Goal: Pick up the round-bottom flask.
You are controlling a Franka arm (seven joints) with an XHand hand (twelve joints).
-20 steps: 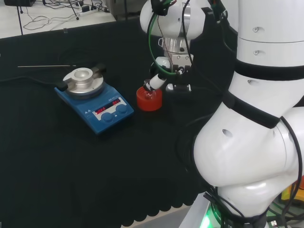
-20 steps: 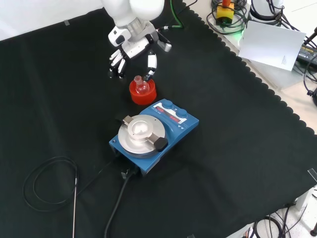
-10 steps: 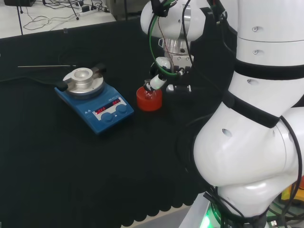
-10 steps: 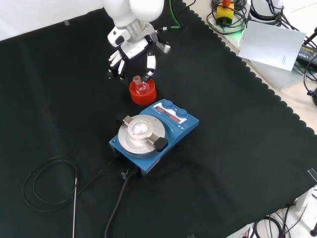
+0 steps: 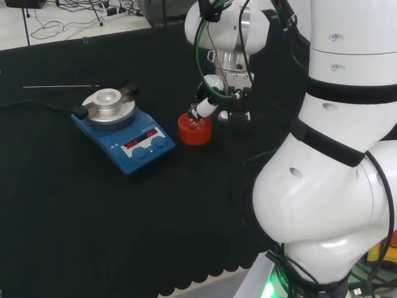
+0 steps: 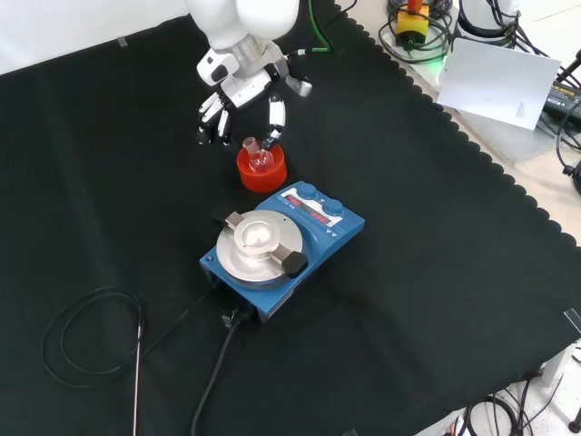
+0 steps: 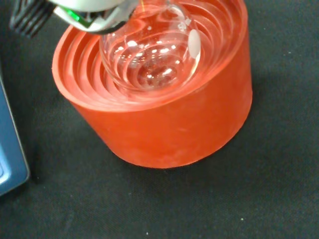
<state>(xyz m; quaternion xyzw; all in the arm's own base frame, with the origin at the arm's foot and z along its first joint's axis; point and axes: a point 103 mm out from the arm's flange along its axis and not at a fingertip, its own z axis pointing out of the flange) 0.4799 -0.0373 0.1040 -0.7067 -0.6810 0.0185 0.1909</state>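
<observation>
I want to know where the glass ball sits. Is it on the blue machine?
No, the round-bottom flask sits in the red ribbed stand, beside the blue hotplate.

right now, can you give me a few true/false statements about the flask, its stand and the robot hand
1. The round-bottom flask sits in a red ribbed stand. True.
2. The stand rests on top of the blue hotplate. False: it stands on the black cloth, beside the hotplate.
3. The robot hand is at the flask, with one finger at its neck in the front view. True.
4. The flask is full of dark liquid. False: in the wrist view it looks clear, with the stand's ribs showing through it.
5. The hotplate's metal top carries a beaker. False: nothing stands on it.
</observation>
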